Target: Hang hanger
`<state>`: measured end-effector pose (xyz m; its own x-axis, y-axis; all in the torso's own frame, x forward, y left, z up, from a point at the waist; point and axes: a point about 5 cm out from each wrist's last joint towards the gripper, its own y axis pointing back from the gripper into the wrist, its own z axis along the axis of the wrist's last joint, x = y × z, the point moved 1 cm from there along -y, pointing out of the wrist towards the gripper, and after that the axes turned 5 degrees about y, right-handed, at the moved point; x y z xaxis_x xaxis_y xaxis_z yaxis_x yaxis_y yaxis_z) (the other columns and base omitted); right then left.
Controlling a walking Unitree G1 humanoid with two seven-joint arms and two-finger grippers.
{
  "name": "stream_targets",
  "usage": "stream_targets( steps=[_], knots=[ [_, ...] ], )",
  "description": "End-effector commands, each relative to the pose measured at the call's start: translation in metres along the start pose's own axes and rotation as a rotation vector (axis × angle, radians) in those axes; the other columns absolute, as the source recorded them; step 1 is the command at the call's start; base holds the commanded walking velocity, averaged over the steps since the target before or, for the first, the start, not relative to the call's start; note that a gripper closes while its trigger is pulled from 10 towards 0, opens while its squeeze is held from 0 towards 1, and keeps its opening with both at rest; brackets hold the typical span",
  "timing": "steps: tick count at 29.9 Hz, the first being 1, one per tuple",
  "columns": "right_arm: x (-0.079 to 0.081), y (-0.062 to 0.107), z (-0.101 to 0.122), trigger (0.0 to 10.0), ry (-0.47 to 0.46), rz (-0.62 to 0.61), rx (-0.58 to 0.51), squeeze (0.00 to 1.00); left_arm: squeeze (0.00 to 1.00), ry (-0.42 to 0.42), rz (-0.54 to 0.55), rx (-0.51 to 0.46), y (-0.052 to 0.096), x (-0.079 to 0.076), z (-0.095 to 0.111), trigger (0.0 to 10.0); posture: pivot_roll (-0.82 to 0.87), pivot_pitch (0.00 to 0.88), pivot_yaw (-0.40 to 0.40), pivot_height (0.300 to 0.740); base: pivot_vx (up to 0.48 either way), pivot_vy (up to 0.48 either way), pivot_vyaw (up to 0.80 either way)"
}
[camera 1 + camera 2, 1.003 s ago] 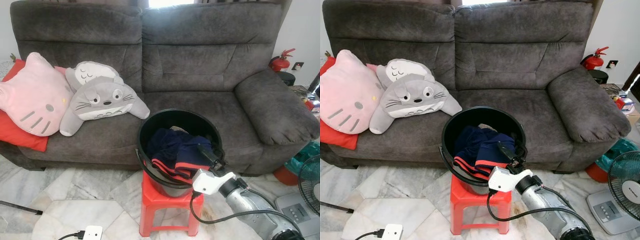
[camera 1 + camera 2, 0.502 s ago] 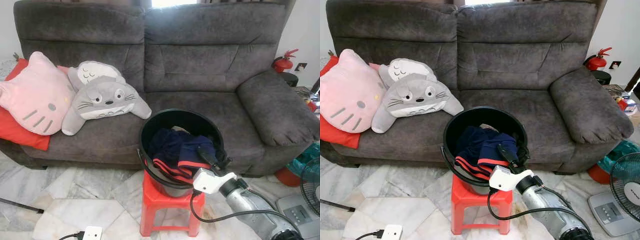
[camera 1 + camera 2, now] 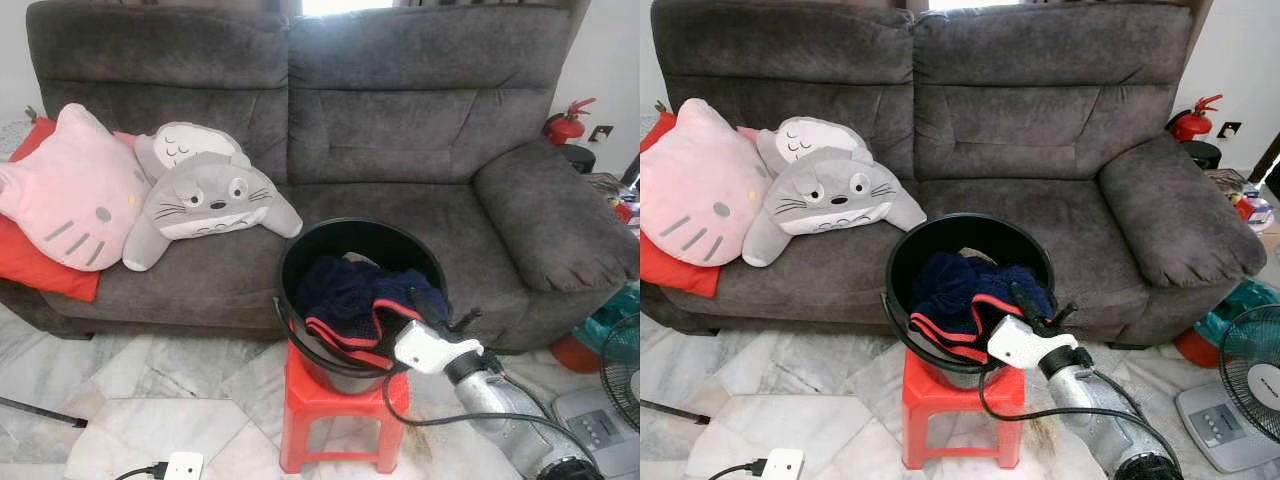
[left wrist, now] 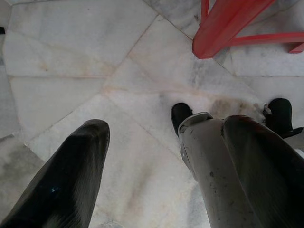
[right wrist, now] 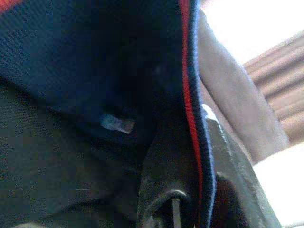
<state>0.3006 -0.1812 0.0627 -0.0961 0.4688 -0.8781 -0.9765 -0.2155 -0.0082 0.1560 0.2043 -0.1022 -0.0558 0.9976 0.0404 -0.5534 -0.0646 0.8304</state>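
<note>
Grey sofa (image 3: 400, 150) fills the back of the room, with a pink cat cushion (image 3: 65, 190) and a grey plush (image 3: 205, 200) at its left end. Before it a black bucket (image 3: 300, 255) stands on a red stool (image 3: 340, 415) on the marble floor (image 3: 130, 400). My right gripper (image 3: 430, 300) reaches into the bucket, its fingers clamped on the red-trimmed navy garment (image 3: 345, 295) lying there. No hanger can be made out. My left gripper (image 4: 156, 156) hangs idle above the floor, fingers (image 4: 71, 175) spread apart.

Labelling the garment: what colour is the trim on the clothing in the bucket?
Red trim on navy clothing, clearest in the left eye view.
</note>
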Motion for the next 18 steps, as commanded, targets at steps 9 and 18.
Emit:
stream_targets(
  steps=[9,18],
  knots=[
    [-0.087,-0.034,0.006,0.0,-0.454,-0.371,0.071,0.0,0.0,-0.026,-0.004,0.012,0.001,0.003,-0.003,10.0,-0.1,0.0,0.028,0.74,0.0,0.0,0.0],
    [-0.146,-0.025,0.068,0.0,-0.733,-0.561,-0.144,0.0,0.0,-0.039,-0.002,0.023,0.002,0.005,-0.007,10.0,-0.11,0.0,0.035,0.74,0.0,0.0,0.0]
  ],
)
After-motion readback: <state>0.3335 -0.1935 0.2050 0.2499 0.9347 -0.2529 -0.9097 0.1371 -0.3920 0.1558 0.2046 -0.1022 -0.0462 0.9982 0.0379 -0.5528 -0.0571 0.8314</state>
